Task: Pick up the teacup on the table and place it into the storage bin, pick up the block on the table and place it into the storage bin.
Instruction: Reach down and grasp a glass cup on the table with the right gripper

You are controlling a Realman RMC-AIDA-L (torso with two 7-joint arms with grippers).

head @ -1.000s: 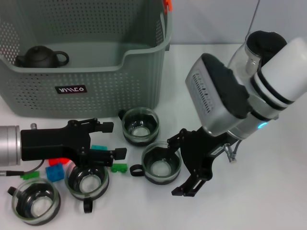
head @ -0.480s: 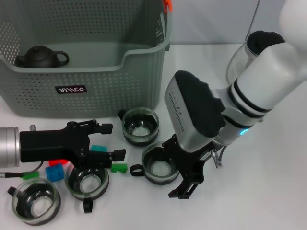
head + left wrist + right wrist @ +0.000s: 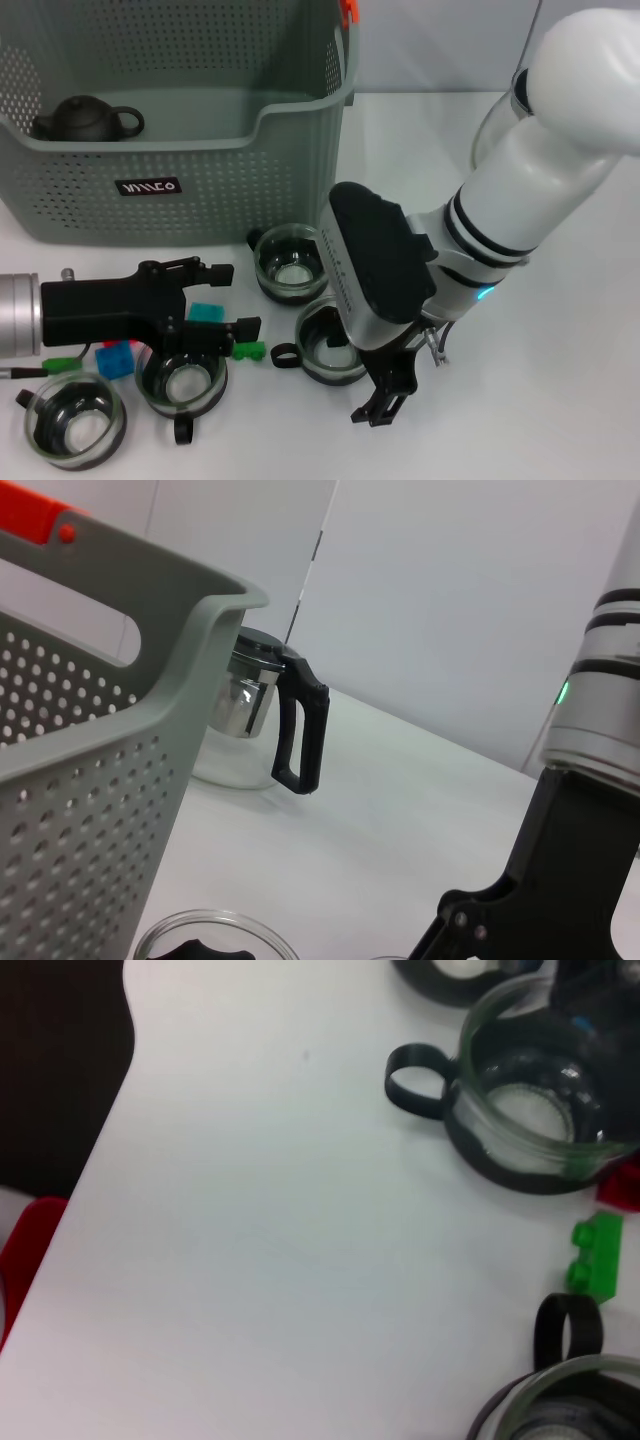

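Clear glass teacups (image 3: 330,345), perforated plastic bin (image 3: 200,185)

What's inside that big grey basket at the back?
A dark little teapot sits on the floor of the storage bin, near its far left corner. No cups or blocks show inside. The front wall hides the nearest strip of the floor.

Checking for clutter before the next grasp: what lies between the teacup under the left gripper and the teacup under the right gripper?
In the head view, a small green block lies on the white table between the two glass teacups.
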